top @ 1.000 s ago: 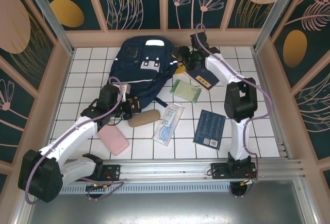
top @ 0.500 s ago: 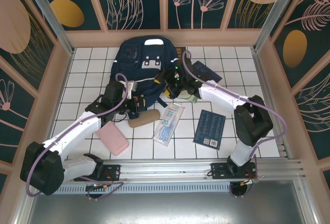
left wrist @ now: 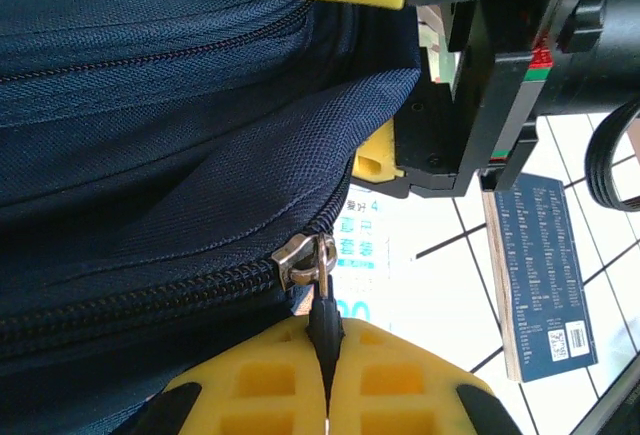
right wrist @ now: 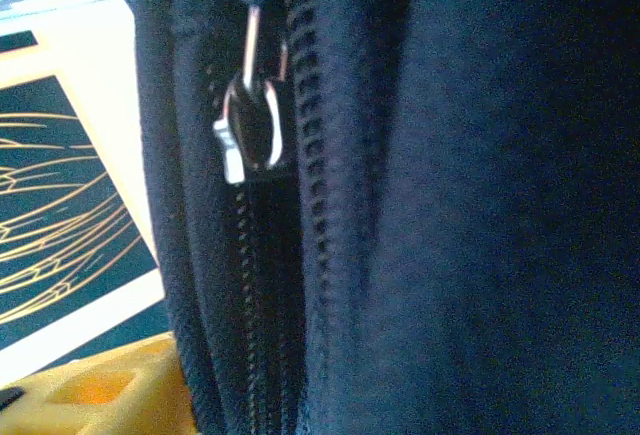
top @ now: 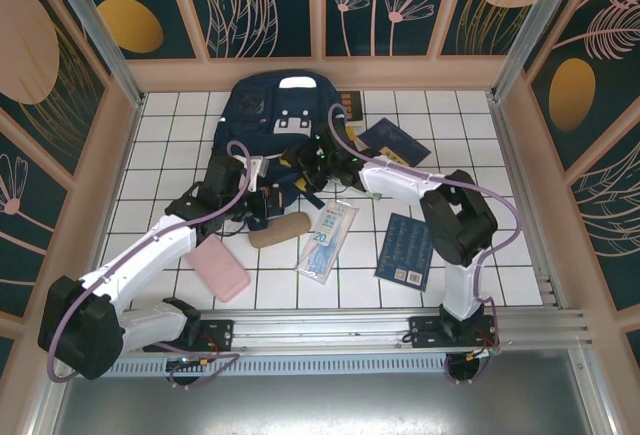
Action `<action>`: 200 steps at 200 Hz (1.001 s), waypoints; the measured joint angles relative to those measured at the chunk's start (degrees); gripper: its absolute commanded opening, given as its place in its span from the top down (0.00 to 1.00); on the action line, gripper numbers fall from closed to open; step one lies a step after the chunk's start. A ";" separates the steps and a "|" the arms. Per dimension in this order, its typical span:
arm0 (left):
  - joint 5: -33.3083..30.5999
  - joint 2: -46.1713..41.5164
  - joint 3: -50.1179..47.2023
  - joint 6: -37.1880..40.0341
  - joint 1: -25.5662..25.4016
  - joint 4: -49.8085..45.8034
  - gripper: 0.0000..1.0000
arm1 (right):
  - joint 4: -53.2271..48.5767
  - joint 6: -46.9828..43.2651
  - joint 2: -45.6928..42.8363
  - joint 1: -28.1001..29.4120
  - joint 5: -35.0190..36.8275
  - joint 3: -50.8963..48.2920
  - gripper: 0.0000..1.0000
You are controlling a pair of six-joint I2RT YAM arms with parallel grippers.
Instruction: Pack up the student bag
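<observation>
Packing looks barely begun: student bag (top: 275, 120) at the table's (top: 170, 155) 12 o'clock, left gripper (left wrist: 325, 355) clamped on its zipper pull (left wrist: 320, 305), right gripper (left wrist: 345, 70) parted around its edge, grip unclear, with pink case (top: 220, 270), packet (top: 328, 235) and blue book (top: 407, 248) outside across the near side.

Bright, even light from overhead fills the top view. The white tiled surface (top: 170, 145) carries only soft, short shadows, and the detail is sharp throughout. In the left wrist view the zip pull (left wrist: 320, 300) is crisp, while the pale tiles at right are washed out. The right wrist view is very close, and the student bag (right wrist: 500, 205) fabric blurs toward the right.
</observation>
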 measured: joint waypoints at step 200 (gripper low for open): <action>-10.99 -6.75 1.97 3.10 -1.40 -10.21 1.00 | -2.34 0.22 0.81 -0.92 -0.76 2.64 1.00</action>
